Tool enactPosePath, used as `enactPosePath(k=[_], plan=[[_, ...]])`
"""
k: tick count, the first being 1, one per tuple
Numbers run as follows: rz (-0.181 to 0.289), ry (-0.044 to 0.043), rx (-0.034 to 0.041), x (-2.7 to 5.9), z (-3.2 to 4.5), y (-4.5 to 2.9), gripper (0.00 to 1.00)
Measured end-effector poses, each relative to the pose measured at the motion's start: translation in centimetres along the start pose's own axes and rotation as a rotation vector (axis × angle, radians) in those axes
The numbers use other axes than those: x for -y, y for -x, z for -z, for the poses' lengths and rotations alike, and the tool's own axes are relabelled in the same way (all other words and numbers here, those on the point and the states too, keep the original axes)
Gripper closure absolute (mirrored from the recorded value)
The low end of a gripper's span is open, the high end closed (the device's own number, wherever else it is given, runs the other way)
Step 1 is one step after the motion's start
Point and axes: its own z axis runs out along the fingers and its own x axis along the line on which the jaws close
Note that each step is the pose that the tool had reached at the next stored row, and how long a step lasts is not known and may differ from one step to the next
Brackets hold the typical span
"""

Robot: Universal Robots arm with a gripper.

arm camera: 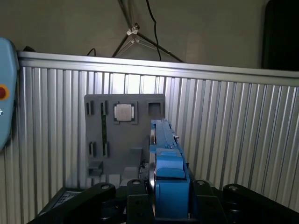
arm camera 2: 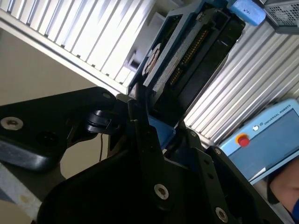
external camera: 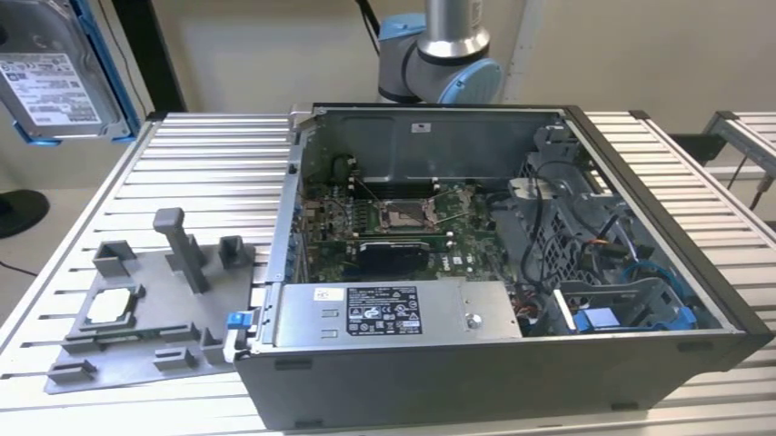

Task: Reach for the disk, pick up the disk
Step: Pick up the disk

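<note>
One ribbed aluminium table point(external camera: 206, 182). One open dark-grey computer case point(external camera: 510, 372), lower centre-right of the exterior view, motherboard exposed. One grey-and-blue robot arm point(external camera: 439, 64), top centre, cropped by the frame. One grey plastic fixture tray point(external camera: 134, 318), lower left.

One silver-grey metal disk point(external camera: 61, 73) in a bright blue frame, upper left, up off the table, label face showing, partly cut off. First wrist view shows the disk point(arm camera: 166, 158) edge-on; second shows its dark connector side point(arm camera 2: 196, 51).

One black gripper point(arm camera: 168, 191) point(arm camera 2: 156, 116), fingers point(arm camera: 201, 189) narrow, clamped on the disk.
</note>
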Motion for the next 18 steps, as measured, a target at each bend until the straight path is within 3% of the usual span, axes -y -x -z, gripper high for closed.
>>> enactPosePath(k=[6,18], plan=[[0.0,-0.0001,0.0,0.08,1.12,0.01,1.0],[0.0,-0.0004,0.0002,0.1,1.19,0.01,1.0]])
